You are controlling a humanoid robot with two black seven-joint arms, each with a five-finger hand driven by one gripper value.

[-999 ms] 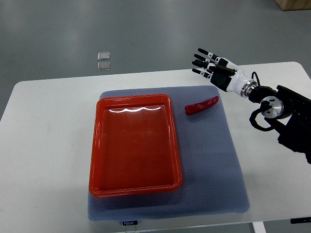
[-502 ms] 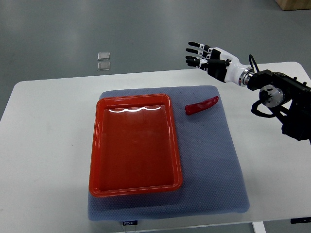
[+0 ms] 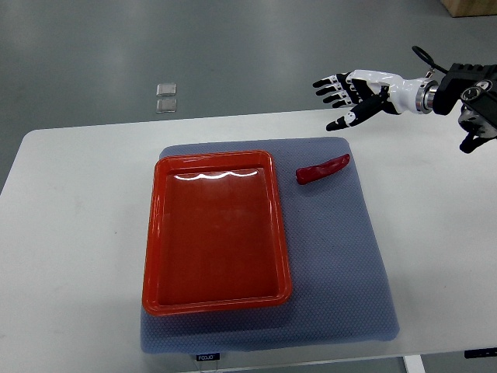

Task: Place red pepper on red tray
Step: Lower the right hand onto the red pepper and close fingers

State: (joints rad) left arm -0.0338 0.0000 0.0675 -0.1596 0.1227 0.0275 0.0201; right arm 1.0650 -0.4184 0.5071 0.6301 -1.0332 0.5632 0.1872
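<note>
Right hand [image 3: 353, 89], black-and-white with jointed fingers, hangs above the far edge of the white worktop [image 3: 70, 202], fingers spread wide, holding nothing. Slim red pepper [image 3: 322, 169] lies on the blue-grey textured mat [image 3: 342, 256] near the mat's far right corner, just beside the right rim of the red rectangular plastic tray [image 3: 216, 229], not touching it. Tray sits on the mat's left half. Hand well apart from pepper.

White-shelled right robot hand [image 3: 359, 91] with black fingers, silver wrist ring, black cable.
</note>
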